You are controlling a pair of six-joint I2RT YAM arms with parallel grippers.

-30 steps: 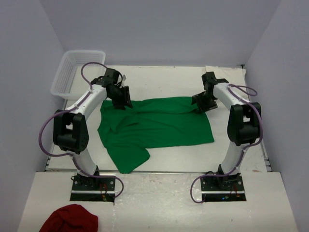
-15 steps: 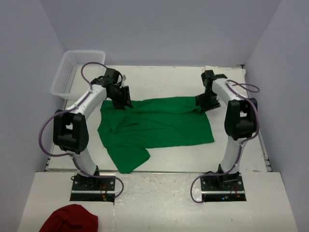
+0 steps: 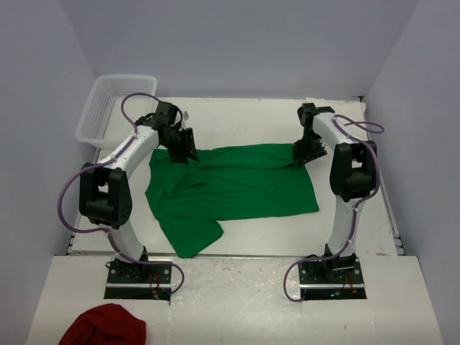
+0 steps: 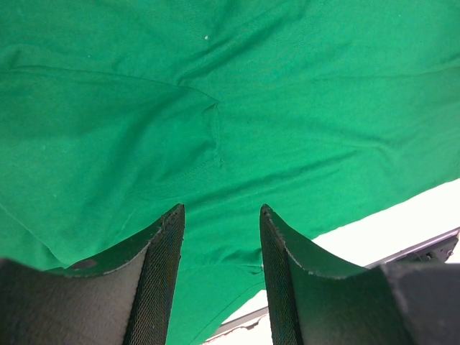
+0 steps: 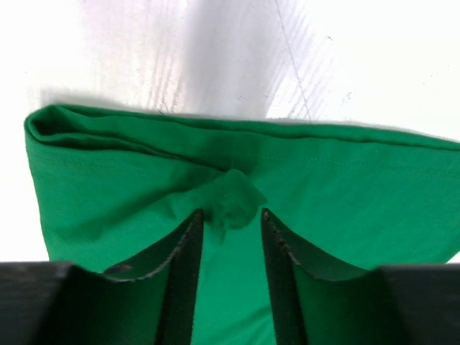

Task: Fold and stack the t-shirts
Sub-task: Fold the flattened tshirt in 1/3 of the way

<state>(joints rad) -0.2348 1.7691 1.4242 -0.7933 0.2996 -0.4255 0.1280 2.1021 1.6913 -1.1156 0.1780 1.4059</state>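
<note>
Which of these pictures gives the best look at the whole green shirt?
The top external view: only there is the green t-shirt seen whole, spread out with one sleeve sticking out. The left wrist view shows just a creased patch; the right wrist view, a folded edge bunched between the right end effector's still-open fingers.

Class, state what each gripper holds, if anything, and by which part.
Right gripper holds nothing yet, still closing on a pucker of the green t-shirt near its far edge; left gripper is open above it, holding nothing.

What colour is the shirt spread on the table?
Bright green; the shirt shows best from the top camera.
</note>
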